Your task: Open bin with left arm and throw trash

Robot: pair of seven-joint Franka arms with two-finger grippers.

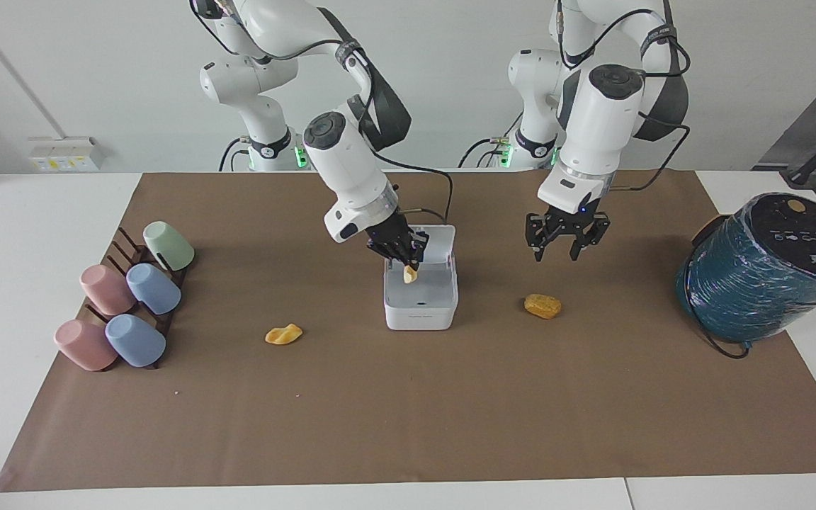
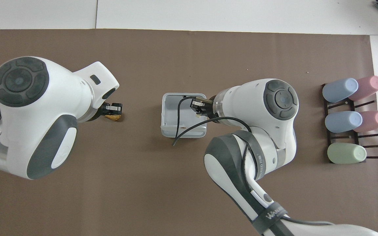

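The white bin (image 1: 421, 316) stands mid-table with its lid (image 1: 439, 239) hinged up; it also shows in the overhead view (image 2: 171, 108). My right gripper (image 1: 408, 268) is shut on the pale yellow lump (image 1: 410, 275) and holds it over the open bin, as the overhead view (image 2: 197, 107) also shows. My left gripper (image 1: 558, 253) is open in the air above the golden-brown oval lump (image 1: 542, 306), which lies beside the bin toward the left arm's end (image 2: 113, 116). The curved orange lump (image 1: 283, 333) lies beside the bin toward the right arm's end, hidden in the overhead view.
A rack of several pastel cups (image 1: 125, 304) (image 2: 346, 119) stands at the right arm's end of the brown mat. The big teal wrapped drum (image 1: 762, 269) with a black cable stands at the left arm's end.
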